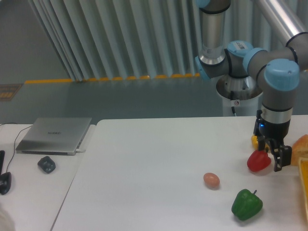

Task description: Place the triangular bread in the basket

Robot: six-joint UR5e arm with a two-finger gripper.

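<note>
Orange-brown bread (301,144) lies at the table's (154,159) right edge, just above the basket (304,185) rim. Our gripper (275,156) hangs between bread and red pepper (258,160); its fingers stand wide open and hold nothing, though contact with either neighbour we cannot tell.

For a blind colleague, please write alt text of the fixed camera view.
A robot arm's pincer hangs over a white table between a red pepper and triangular bread at the right edge. An egg and green pepper lie nearer.
</note>
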